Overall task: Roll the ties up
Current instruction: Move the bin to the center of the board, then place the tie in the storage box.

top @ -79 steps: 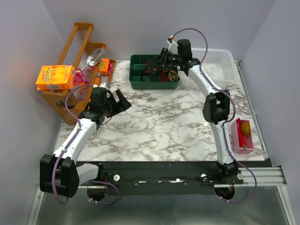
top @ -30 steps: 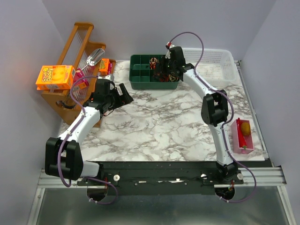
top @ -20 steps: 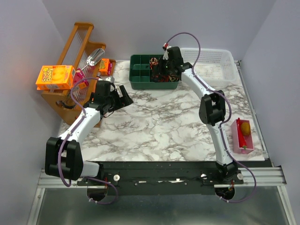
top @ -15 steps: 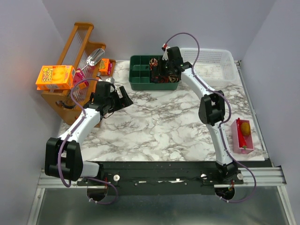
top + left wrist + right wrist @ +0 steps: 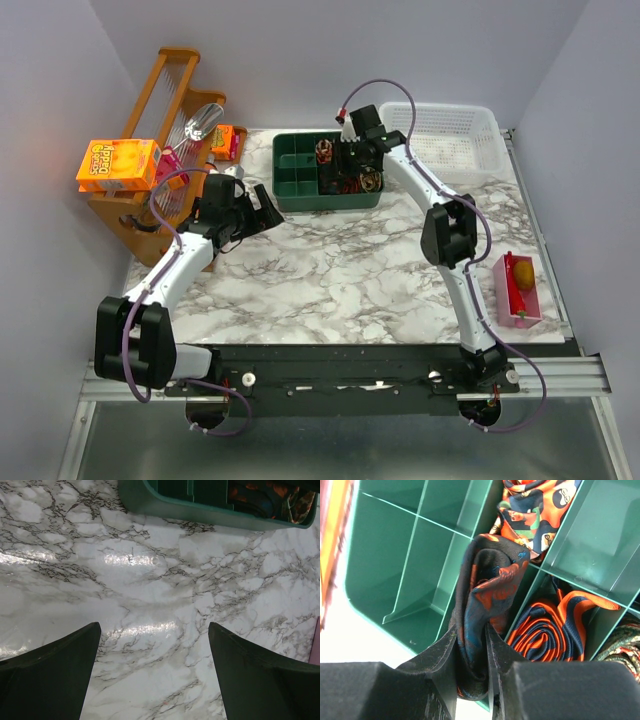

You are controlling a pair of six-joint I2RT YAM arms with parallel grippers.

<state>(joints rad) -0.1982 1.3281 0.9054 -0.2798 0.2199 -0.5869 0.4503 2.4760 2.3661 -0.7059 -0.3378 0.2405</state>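
Green divided tray point(image 5: 385, 555) on the marble counter point(image 5: 150, 595). The right tool point(image 5: 471, 647) is clamped on a dark rolled tie point(image 5: 487, 580) held upright at a divider. Adjoining cells hold an orange-striped coil point(image 5: 547, 625) and a patterned coil point(image 5: 532, 510) (a greenish one point(image 5: 620, 647) shows at the frame's edge). The left tool point(image 5: 155, 675) is spread wide above bare counter — gripping nothing.

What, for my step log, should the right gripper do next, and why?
Probably ease the tie down into the tray cell under it. The right gripper is shut on that rolled tie, which hangs at the dividers rather than seated; cells to its left are bare, and a striped coil fills the next one.
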